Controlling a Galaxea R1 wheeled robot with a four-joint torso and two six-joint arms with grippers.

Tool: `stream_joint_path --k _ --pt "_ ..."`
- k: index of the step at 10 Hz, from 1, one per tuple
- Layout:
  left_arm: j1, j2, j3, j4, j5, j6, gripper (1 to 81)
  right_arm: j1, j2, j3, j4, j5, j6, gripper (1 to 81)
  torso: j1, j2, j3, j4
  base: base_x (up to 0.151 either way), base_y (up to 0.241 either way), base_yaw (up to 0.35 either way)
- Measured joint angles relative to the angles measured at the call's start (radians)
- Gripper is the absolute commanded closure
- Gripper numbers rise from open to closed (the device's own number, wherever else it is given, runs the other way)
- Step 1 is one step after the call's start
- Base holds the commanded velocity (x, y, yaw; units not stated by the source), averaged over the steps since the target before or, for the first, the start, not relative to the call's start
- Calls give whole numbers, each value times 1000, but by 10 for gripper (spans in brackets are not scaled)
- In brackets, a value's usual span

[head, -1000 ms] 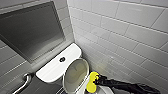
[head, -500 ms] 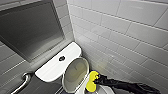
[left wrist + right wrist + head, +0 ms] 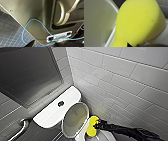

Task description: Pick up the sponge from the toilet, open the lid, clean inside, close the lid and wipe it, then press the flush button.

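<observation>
Against the far left edge of your head view, a bent tubular grab bar (image 3: 20, 127) with a chrome shine sits on grey rectangular tiles (image 3: 7, 110). Above it you see a large flat panel (image 3: 27, 74), dull grey and brushed-looking, framed by a thin darker edge.

Next comes the toilet (image 3: 48, 115), in glossy white ceramic. Its tank top is a smooth rounded rectangle with the flush button (image 3: 60, 103), a small dark disc, set in the middle. Just right of the tank, the lid (image 3: 75, 117) stands raised. It is an oval of white plastic whose concave underside faces you and looks slightly shaded and creamy.

Right of the lid's edge is the sponge (image 3: 91, 126), a bright yellow foam block with a soft, matte surface. It is pinched at its waist so that it bulges above and below. Your right gripper (image 3: 96, 126) has its jaws closed on the sponge and holds it over the bowl's rim, just beside the raised lid. You cannot tell whether it touches the lid. The black, sheathed right arm (image 3: 125, 130) runs off to the lower right.

Behind it, the wall (image 3: 125, 84) is laid in large glossy pale rectangular tiles with thin grey joints. Your left wrist view shows a floor (image 3: 8, 32) of small dark blue-grey square tiles.
</observation>
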Motion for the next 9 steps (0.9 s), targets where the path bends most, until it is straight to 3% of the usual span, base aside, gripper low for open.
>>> stream_joint_path --k 5,9 --pt "0 7 0 0 0 0 10 -44 -32 -24 0 42 0 811 0 0 0 0 0 0 0" --pt "0 15 0 0 0 0 10 -76 -191 177 0 76 3 811 0 0 0 0 0 0 0"
